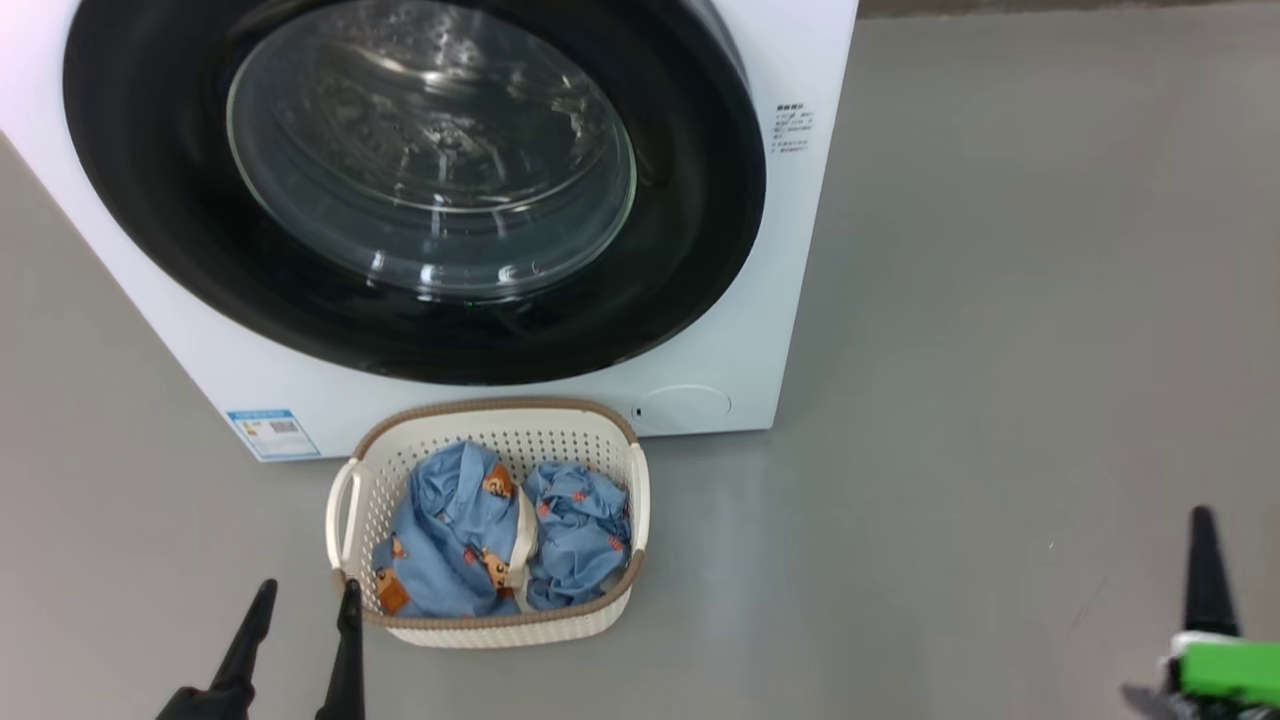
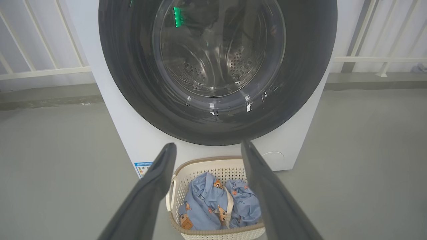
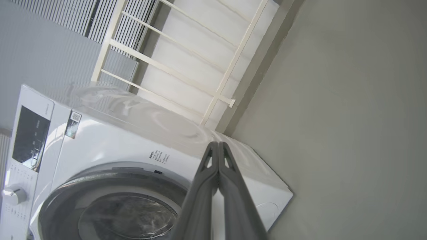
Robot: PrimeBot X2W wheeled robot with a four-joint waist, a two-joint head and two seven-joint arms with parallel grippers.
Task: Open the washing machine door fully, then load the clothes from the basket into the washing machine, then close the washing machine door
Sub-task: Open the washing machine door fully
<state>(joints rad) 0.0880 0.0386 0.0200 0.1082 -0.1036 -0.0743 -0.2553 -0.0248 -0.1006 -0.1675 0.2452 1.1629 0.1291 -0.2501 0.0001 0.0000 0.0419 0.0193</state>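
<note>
washing machine door [image 1: 200,200] shut, clothes [image 1: 500,540] in basket [image 1: 490,630]

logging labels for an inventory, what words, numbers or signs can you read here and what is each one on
No text is legible enough to quote.
Blue sticker, lower front corner of the washing machine: too small to read.
Dark print block, its upper front corner: too small.
Small sticker beside the control panel: blurred.
Control panel markings: too faint.

Glossy black-rimmed round glass door [image 1: 420,340] shut, barring entry, cream perforated plastic basket [image 1: 520,632] open-topped just before it, grey floor [image 1: 1000,400] open alongside
</note>
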